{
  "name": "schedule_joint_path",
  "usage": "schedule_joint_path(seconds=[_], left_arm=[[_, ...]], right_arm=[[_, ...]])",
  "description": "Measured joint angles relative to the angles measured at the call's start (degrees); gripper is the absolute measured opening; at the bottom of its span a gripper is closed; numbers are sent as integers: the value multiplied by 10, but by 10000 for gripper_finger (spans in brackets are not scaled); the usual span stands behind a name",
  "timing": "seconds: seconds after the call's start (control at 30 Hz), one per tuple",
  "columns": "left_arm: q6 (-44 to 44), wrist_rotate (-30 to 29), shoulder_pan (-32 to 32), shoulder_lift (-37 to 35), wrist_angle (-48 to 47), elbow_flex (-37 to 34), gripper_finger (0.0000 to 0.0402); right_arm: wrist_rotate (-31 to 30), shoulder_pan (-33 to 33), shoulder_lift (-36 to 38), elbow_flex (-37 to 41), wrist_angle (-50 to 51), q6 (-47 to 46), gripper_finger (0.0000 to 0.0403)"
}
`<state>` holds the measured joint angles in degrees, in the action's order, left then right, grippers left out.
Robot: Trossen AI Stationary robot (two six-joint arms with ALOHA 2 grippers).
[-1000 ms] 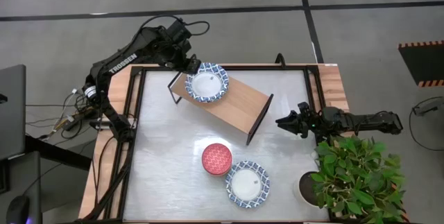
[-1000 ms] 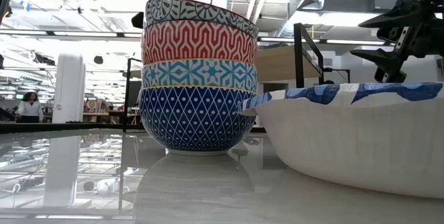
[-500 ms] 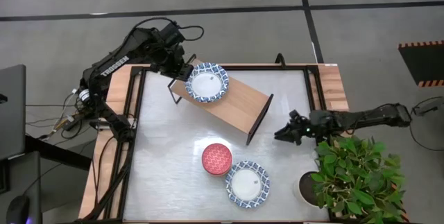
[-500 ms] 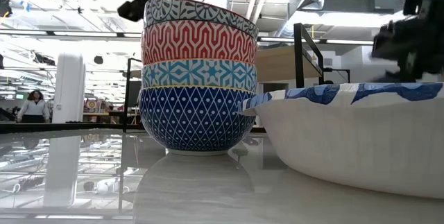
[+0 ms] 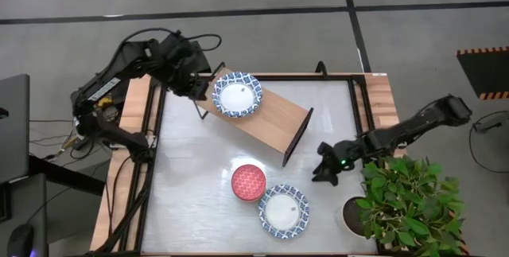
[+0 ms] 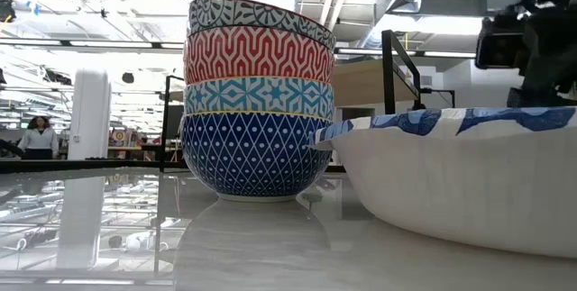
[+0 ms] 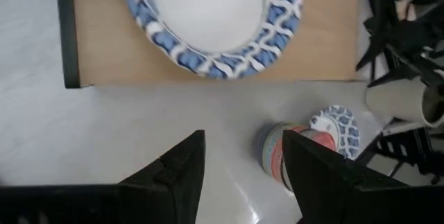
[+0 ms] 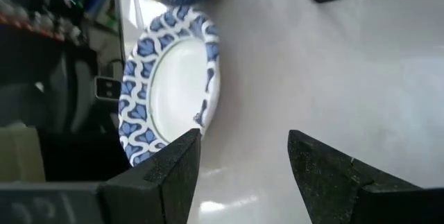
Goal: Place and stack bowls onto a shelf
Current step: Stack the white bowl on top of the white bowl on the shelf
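Hovering off the far-left corner of the table (image 5: 199,209), left gripper (image 5: 199,87) with fingers apart and nothing between them, just beside the end of the shelf (image 5: 270,122). Resting on that end of the light-wood shelf: one wide white bowl with a blue patterned rim (image 5: 236,95), seen whole from above and partly in the left wrist view (image 7: 211,16).

Reaching low over the table's right side, right gripper (image 5: 326,171) with fingers spread wide and empty, near the shelf's black leg (image 5: 297,136) and close to the nearest of the bowls on the tabletop. Ahead of its fingers (image 8: 173,172), a second blue-rimmed white bowl (image 8: 166,85) sitting directly on the glossy surface.

Standing near the table's front edge, touching or nearly touching: a red-topped stack of patterned bowls (image 5: 248,181) and that second white bowl (image 5: 283,210). From table height, the patterned bowls (image 6: 257,97) showing bands of grey leaves, red zigzags, light blue stars and dark blue diamonds, with the white bowl's rim (image 6: 451,183) close to the lens.

Filling the table's front-right corner: a potted green plant (image 5: 406,201).

No legible brand, label or lettering on bowls or shelf; "TROSSEN" lettered on the left arm.
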<state>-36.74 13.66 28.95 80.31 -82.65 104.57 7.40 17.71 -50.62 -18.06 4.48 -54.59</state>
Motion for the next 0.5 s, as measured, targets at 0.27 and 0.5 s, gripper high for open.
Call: schedule_joint_path(seconds=[0.27, 0.5], left_arm=[[-33, -65, -75, -49, -4, 0, 176], [-47, -113, -124, -67, -4, 0, 176]], right_arm=[[-13, 38, -204, -137, -6, 3, 244], [-3, 70, -358, -234, 9, -2, 244]])
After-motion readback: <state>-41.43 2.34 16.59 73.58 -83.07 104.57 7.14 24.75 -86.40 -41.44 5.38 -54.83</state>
